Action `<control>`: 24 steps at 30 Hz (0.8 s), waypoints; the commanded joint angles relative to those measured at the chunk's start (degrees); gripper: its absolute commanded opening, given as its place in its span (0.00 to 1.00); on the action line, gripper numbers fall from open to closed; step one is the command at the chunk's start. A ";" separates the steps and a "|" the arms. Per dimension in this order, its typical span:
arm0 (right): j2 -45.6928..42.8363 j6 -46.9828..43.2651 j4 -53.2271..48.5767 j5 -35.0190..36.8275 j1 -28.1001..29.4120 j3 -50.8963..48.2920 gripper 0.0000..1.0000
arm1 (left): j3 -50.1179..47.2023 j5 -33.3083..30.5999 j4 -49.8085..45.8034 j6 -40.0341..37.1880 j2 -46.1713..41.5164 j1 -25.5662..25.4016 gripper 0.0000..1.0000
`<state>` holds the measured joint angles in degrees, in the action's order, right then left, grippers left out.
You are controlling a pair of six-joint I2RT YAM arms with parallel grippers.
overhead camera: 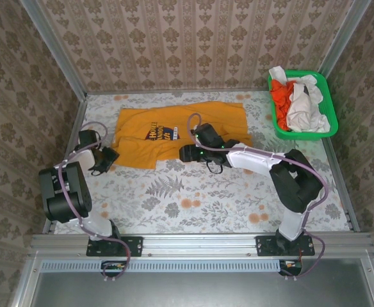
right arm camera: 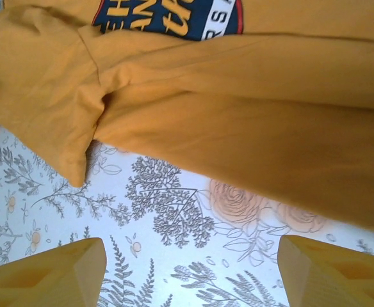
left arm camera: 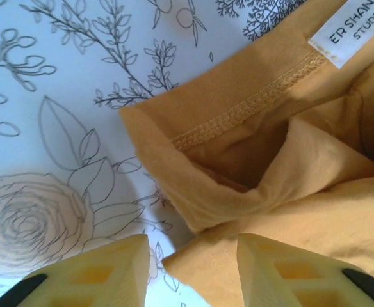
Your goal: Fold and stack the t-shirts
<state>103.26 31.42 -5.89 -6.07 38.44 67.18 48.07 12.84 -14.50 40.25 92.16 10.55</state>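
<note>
The large mustard-orange t-shirt [overhead camera: 174, 131] lies spread at the back middle of the table, its dark-and-white chest print [overhead camera: 161, 133] facing up. My left gripper [overhead camera: 107, 160] sits low at the shirt's near-left corner. In the left wrist view it [left arm camera: 193, 272] is open, with a corner of the mustard cloth [left arm camera: 315, 211] lying between the fingers, unpinched. My right gripper [overhead camera: 186, 153] hovers at the shirt's near edge. In the right wrist view it [right arm camera: 187, 275] stands wide open over bare tablecloth, just short of the shirt's edge [right arm camera: 238, 121]. A red-orange t-shirt [overhead camera: 282, 96] and white t-shirts [overhead camera: 305, 105] are heaped in the basket.
The green plastic basket [overhead camera: 302, 134] stands at the back right corner. A floral tablecloth [overhead camera: 193, 198] covers the table, with open room in front of the shirt. Patterned walls close in the left, back and right sides. A white neck label [left arm camera: 353, 29] shows near the folded hem.
</note>
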 commanded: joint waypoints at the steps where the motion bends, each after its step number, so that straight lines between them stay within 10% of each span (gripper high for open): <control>1: 0.91 1.43 0.29 0.24 -0.82 2.00 0.72 | 1.31 2.86 1.49 -0.13 0.65 0.09 0.30; 7: 7.99 2.44 0.04 -0.61 2.44 8.46 0.70 | 0.62 3.13 1.06 -1.00 -0.04 0.62 0.00; 24: 29.02 9.57 0.28 -3.87 10.50 26.31 0.51 | -0.25 6.65 1.15 -1.90 -1.72 1.06 0.00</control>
<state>128.46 38.94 -6.39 -7.84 48.60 90.98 48.12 17.89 -13.37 39.79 92.51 11.35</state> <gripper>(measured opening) 0.513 0.056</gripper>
